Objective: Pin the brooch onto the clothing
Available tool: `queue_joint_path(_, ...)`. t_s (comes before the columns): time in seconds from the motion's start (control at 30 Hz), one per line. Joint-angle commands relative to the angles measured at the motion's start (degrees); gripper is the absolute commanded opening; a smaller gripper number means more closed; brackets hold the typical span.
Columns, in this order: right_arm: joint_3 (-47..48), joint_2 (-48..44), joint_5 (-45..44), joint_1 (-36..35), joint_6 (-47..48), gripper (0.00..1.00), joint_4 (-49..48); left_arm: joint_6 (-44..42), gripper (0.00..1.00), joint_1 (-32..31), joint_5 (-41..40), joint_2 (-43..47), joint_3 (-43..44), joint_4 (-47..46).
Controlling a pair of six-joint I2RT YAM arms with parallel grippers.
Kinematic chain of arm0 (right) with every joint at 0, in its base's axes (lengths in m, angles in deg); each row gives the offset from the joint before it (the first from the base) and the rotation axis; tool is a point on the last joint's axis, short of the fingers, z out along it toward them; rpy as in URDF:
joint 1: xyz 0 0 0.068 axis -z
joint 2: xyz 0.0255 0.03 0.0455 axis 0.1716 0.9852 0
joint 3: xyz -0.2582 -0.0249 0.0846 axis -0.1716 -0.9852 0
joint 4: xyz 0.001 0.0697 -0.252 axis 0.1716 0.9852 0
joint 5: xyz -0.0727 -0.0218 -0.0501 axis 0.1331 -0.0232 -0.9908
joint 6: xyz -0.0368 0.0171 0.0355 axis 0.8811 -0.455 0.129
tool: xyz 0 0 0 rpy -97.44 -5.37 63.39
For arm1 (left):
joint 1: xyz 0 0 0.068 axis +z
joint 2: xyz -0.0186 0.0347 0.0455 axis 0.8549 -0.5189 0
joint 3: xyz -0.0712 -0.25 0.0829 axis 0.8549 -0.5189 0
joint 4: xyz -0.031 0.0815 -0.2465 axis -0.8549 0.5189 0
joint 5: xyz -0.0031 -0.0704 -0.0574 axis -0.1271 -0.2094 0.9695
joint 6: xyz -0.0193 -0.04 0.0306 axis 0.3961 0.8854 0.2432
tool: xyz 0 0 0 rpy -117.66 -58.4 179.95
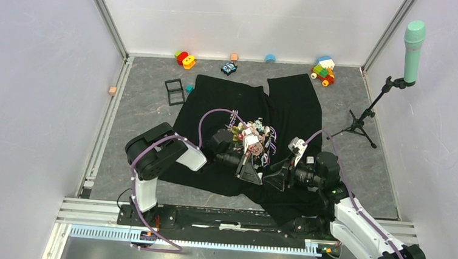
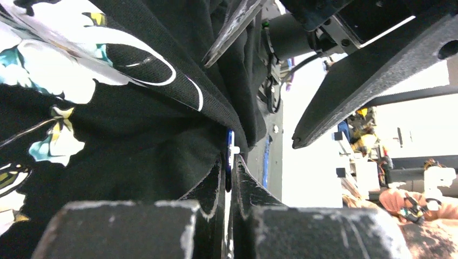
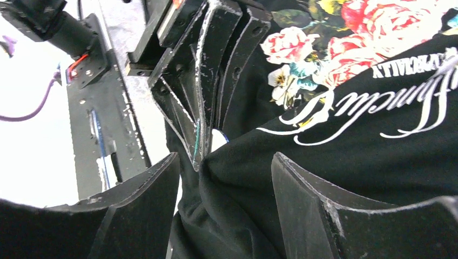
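The black T-shirt [image 1: 289,103] lies spread on the table, its middle bunched up with the rose print [image 1: 252,134] raised. My left gripper [image 2: 229,159] is shut on the blue brooch [image 2: 229,145], which shows edge-on between the tips, pressed against a shirt fold [image 2: 135,151]. My right gripper [image 3: 224,162] is open, its fingers [image 3: 146,199] on either side of a hanging black fold [image 3: 237,183], facing the left gripper's shut fingers [image 3: 210,81]. A bit of the brooch [image 3: 220,138] shows there. In the top view the left gripper [image 1: 250,170] and the right gripper [image 1: 276,177] meet tip to tip.
A black square frame case [image 1: 174,91] and a small teal cube [image 1: 189,89] lie off the shirt's back left corner. Toys [image 1: 323,70] line the back wall. A microphone stand [image 1: 367,115] stands at the right. An orange cube [image 1: 113,90] sits far left.
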Motion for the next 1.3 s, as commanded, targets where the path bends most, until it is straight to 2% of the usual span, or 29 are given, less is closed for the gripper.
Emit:
queue_joint_path(0.0, -1.8, 0.6, 6.0, -0.4, -2.7, 0.68, -8.2, 5.3, 0.02, 0.1, 5.3, 1.3, -1.8, -11.6)
queue_joint_path(0.4, -4.2, 0.8, 8.7, -0.4, -5.0, 0.67, -10.4, 7.2, 0.02, 0.1, 7.6, 1.3, -3.5, -15.7)
queue_joint_path(0.7, -3.9, 3.2, 9.4, -0.4, -5.6, 0.53, -11.1, 6.7, 0.02, 0.2, 8.2, 2.4, -4.1, -15.7)
queue_joint_path(0.97, -3.2, 5.2, 8.6, -1.6, -5.4, 0.55, -11.4, 6.2, 0.02, 0.1, 8.1, 3.0, -4.6, -15.0)
queue_joint_path(1.27, -1.4, 9.8, 7.7, -4.1, -4.5, 0.51, -12.0, 5.9, 0.02, 0.0, 7.9, 3.5, -4.7, -14.4)
